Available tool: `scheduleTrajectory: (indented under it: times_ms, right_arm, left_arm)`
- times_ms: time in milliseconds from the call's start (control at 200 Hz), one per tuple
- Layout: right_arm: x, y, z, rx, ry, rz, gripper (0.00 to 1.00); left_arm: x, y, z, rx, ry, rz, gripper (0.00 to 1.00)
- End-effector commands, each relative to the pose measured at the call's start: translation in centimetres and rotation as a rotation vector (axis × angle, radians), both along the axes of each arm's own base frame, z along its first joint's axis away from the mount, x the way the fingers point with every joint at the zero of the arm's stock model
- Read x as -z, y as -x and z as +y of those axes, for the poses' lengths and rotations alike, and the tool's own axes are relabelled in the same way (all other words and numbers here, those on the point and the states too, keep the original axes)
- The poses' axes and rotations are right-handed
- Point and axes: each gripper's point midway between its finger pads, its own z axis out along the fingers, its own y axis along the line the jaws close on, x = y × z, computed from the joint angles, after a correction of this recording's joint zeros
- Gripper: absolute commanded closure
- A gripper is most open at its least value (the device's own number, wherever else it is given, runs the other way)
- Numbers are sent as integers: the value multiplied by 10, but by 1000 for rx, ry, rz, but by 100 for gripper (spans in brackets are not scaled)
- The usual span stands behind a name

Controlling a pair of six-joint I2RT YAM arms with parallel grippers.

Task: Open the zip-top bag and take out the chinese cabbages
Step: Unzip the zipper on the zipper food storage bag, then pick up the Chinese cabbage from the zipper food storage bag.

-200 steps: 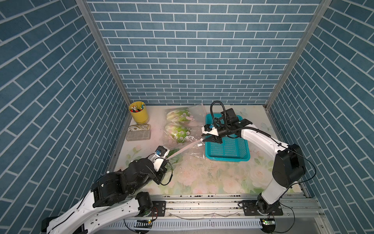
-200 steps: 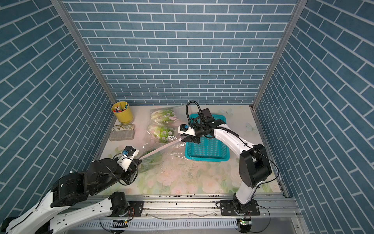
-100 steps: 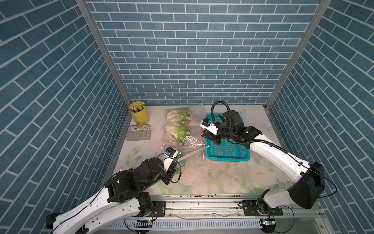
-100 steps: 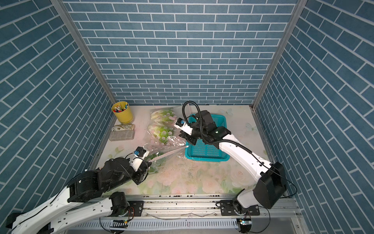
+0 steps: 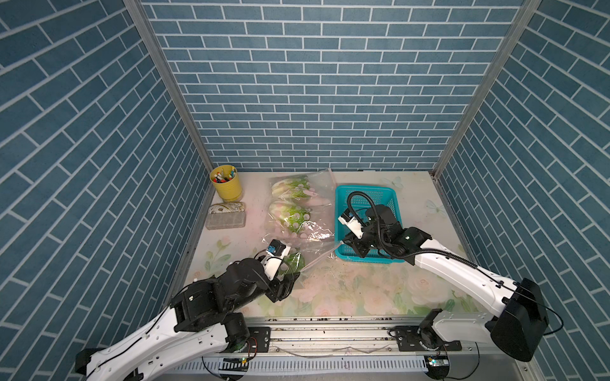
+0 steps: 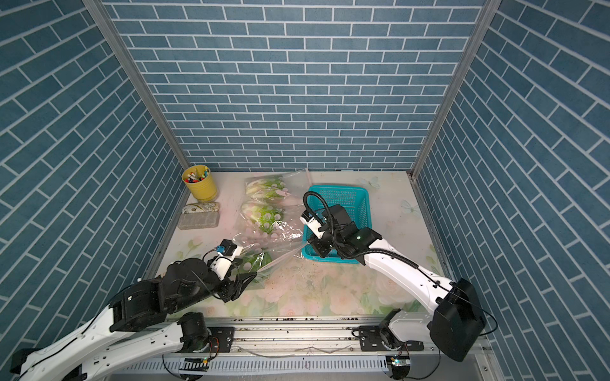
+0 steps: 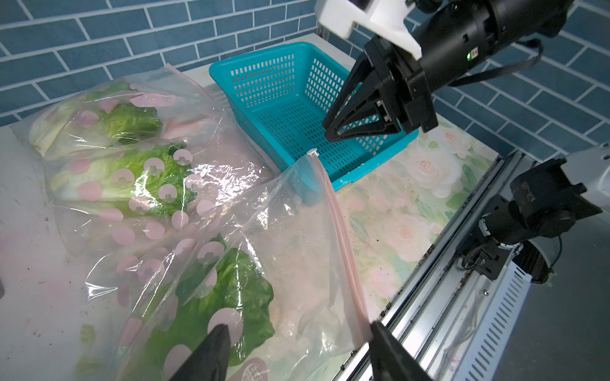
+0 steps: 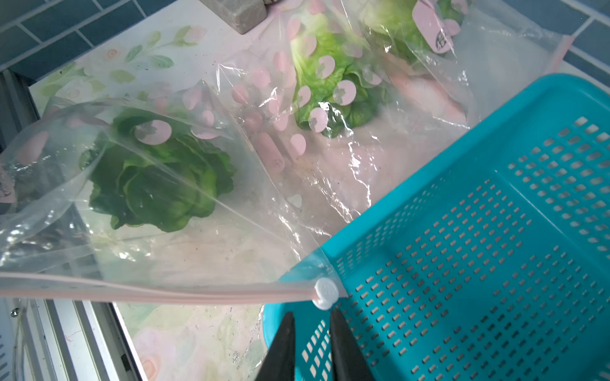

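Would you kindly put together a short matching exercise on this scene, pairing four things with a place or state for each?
Things:
1. yellow cup
2. teal basket
3. white slider
4. left tool

Places or states:
A. jaws wide apart
B. holds coloured pens
C. at the end of the pink zip strip
D. perforated walls, next to the zip-top bag

Pairs: 1-B, 2-D, 3-C, 4-A.

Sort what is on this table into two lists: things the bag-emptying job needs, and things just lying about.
Job: zip-top bag, chinese cabbages inside it, probably the teal basket as a drop-off.
Lying about: yellow pen cup, grey block.
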Motion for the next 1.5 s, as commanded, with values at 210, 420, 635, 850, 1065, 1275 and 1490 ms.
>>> scheduleTrajectory:
  times_ms: [210,420,635,850,1065,1275,1490]
  right_arm:
    - [4,25,-2,92,-55,80,77]
    - [8,29,9,85,-61,89,79]
    - [23,34,-2,143,-69,109,80]
    - [38,52,-18,219,-91,216,65]
    - [43,75,-26,208,-115,275,70]
    - [46,102,-8,123,-180,338,88]
    - [52,112,6,85,-193,351,95]
  left_arm:
    - [-4,-9,9,-54,-69,-18,27]
    - [-6,-14,1,-52,-68,-28,27]
    - [-1,-14,-1,-64,-66,5,27]
    - [23,-17,-16,-53,-108,75,27]
    - [28,-20,-28,-41,-111,87,27]
    - [33,-22,-31,-38,-121,92,27]
    - [36,-22,-31,-44,-118,92,27]
